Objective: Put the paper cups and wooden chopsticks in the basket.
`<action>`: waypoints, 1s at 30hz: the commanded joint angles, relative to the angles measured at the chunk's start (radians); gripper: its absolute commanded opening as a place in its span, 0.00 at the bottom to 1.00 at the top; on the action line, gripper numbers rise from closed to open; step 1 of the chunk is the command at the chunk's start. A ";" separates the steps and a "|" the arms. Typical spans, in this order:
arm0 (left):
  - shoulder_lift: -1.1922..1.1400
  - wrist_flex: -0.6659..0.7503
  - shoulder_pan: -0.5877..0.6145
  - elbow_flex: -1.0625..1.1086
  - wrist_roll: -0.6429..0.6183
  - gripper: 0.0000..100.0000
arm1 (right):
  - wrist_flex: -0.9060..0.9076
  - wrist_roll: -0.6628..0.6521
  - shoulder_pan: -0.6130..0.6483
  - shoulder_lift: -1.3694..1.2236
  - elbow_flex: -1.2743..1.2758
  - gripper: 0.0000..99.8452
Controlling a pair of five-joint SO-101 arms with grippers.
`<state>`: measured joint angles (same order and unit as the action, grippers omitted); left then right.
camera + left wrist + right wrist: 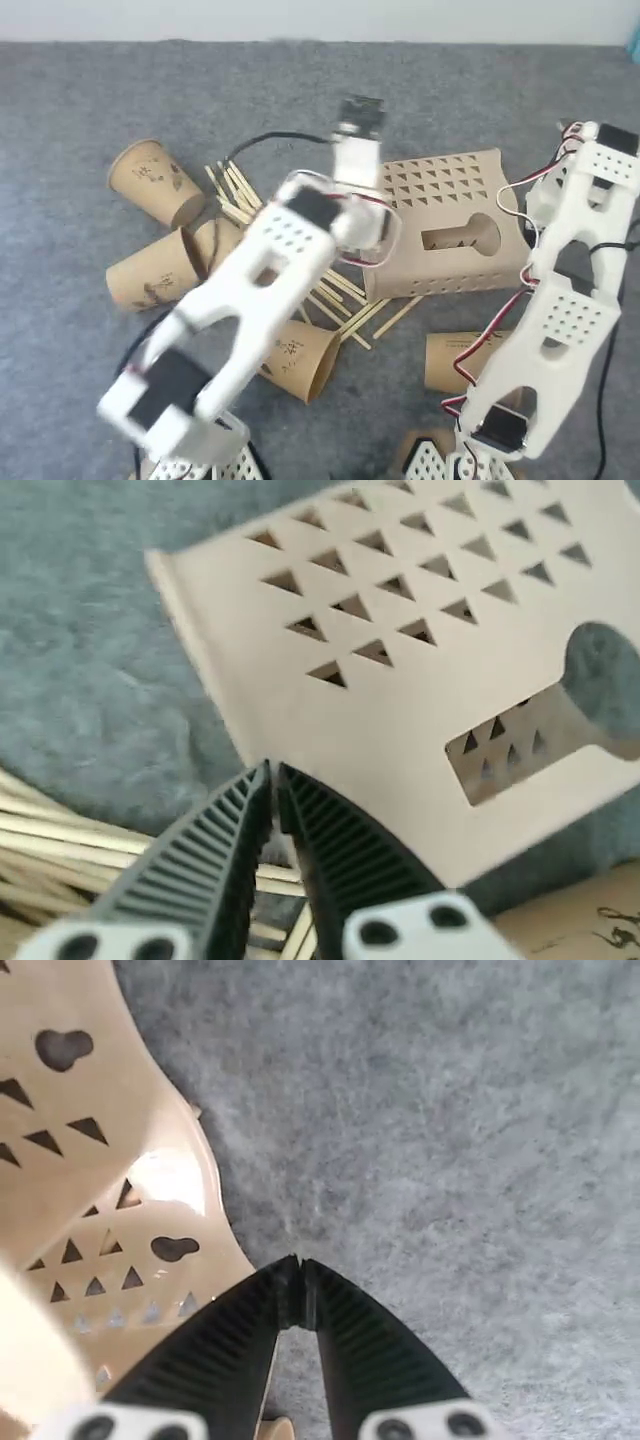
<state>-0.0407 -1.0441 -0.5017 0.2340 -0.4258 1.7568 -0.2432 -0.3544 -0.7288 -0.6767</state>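
Note:
The tan basket [440, 225] with triangle cut-outs lies tilted on the grey carpet. Brown paper cups lie on their sides: two at the left [155, 180] [150, 272], two by my left arm [295, 360], one by my right arm [452, 360]. Wooden chopsticks [240, 195] are scattered left of the basket and along its front [355, 305]. My left gripper [272, 772] is shut on nothing, above the chopsticks [60, 830] at the basket's [400, 680] corner. My right gripper [298, 1268] is shut and empty beside the basket's [100, 1160] right wall.
My left arm [290, 235] crosses over the cups and chopsticks toward the basket. My right arm [575, 260] stands along the right side. Open grey carpet [120, 90] lies behind and to the left.

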 commanded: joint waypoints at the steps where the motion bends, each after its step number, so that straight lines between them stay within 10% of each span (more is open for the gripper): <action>1: -0.114 0.054 -0.003 -0.096 -0.029 0.01 | 0.033 0.012 0.012 0.107 -0.052 0.01; 30: -0.018 0.023 0.293 0.031 -0.028 0.01 | 0.033 0.063 0.369 0.418 -0.052 0.01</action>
<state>-0.1204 -1.0533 -0.2424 0.2524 -0.4473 1.7568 -0.1941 -0.0460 -0.4312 -0.6782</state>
